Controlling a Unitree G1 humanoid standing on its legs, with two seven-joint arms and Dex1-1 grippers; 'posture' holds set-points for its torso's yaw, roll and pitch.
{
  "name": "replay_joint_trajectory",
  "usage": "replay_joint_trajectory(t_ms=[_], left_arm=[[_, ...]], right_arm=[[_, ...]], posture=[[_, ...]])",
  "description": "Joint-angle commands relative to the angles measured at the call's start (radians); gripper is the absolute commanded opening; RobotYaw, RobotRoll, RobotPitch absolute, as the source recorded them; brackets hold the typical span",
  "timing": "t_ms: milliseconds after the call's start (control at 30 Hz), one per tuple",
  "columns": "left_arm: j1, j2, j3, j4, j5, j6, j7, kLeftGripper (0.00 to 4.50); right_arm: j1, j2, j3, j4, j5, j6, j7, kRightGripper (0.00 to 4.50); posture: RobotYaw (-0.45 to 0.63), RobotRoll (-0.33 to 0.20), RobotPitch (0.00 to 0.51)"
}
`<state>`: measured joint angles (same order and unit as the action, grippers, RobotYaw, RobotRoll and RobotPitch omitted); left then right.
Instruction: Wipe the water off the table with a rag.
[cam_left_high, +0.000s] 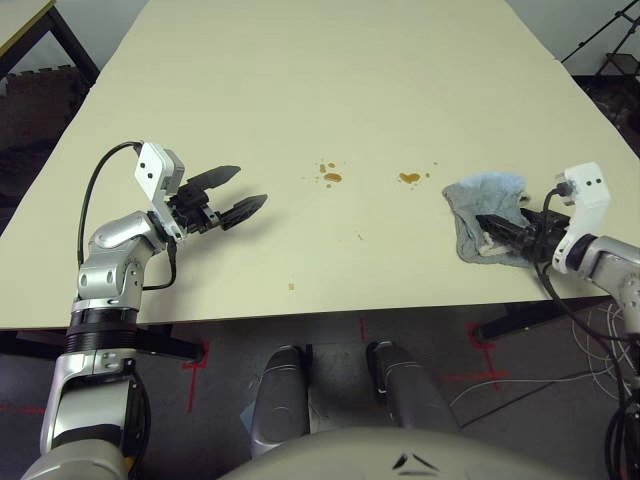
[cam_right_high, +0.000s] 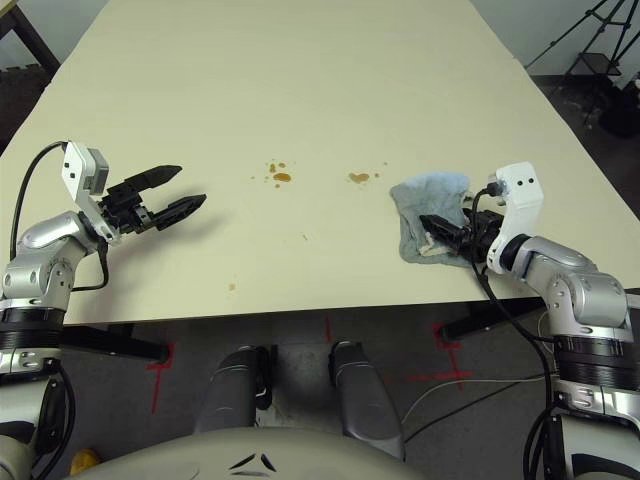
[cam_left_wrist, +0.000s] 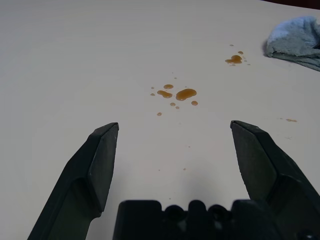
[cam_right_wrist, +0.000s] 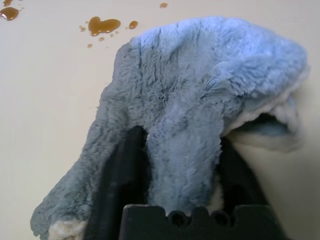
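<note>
Your right gripper (cam_right_wrist: 175, 165) is clenched on the rag (cam_left_high: 487, 226): in the right wrist view a fold of blue-grey pile is pinched between the two black fingers (cam_right_wrist: 122, 175), and the cloth bunches up over them. The rag lies crumpled near the table's (cam_left_high: 300, 90) right edge, close to its near edge. Your left gripper (cam_left_high: 228, 195) hovers released over the left side of the table, fingers spread wide, grasping nothing. The water (cam_left_high: 409, 178) sits between the two grippers: one amber blob just left of the rag, a second blob (cam_left_high: 332, 177) farther left, each with tiny droplets around it. The surface beyond the spill is bare cream tabletop. You can read no writing anywhere.
</note>
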<state>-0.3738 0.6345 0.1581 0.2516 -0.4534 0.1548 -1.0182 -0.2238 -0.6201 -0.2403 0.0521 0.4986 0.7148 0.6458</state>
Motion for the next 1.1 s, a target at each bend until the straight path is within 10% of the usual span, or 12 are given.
replay_joint_trajectory(t_ms=[33,133,500,1100], left_arm=[[0.001,-0.003,0.004,0.016,0.016,-0.013,0.002,4.50],[-0.004,-0.006,0.003,0.022,0.020,-0.020,0.006,4.50],[-0.020,-0.008,-0.001,0.047,0.028,-0.039,0.007,4.50],[-0.011,-0.001,0.008,0.031,0.020,-0.037,0.006,4.50]], right_arm=[[0.009,0.012,0.026,0.017,-0.020,-0.019,0.011,0.88],[-0.007,0.027,0.012,0.035,-0.026,-0.044,0.001,0.20],[-0.179,0.181,-0.099,0.103,-0.008,-0.093,-0.212,0.18],[-0.430,0.331,0.017,0.526,-0.183,-0.309,-0.302,0.17]], posture=[[0.01,0.000,0.151],[0.01,0.000,0.148],[0.00,0.000,0.143],[0.03,0.000,0.135]])
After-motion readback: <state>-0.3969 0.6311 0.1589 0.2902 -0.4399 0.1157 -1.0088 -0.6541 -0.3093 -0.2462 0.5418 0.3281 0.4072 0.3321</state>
